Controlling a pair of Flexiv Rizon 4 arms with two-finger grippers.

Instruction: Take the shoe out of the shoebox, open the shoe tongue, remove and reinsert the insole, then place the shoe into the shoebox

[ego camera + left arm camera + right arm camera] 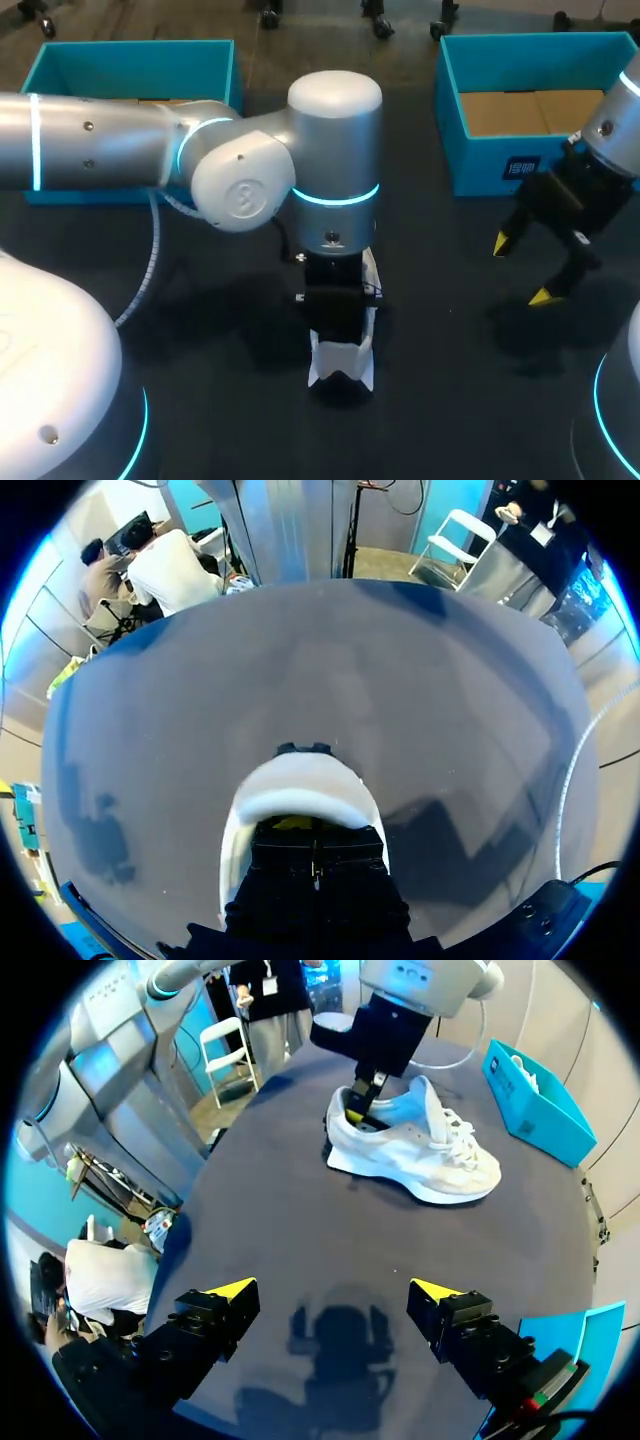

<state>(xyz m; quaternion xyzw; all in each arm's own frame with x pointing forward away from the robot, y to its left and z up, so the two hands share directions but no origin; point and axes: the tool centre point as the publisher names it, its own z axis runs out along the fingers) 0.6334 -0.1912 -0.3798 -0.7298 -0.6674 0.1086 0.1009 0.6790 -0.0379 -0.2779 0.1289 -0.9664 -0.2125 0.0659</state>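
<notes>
One step done: shoe (420, 1150) out on worktop (260, 1210).
Left tool (362, 1110) in its heel, grip unclear; right tool (333, 1290) wide open; insole, reboxing remain.

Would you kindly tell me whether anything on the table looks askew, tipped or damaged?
Nothing stands out. The white shoe stands upright on its sole on the table, with the left pincer at its heel opening. The right pincer hangs open and empty above the table.

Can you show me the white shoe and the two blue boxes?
white shoe (420, 1155), right wrist view, its side panel.
left blue box (130, 68), head view, far wall's inner face.
right blue box (480, 165), head view, front wall.
</notes>
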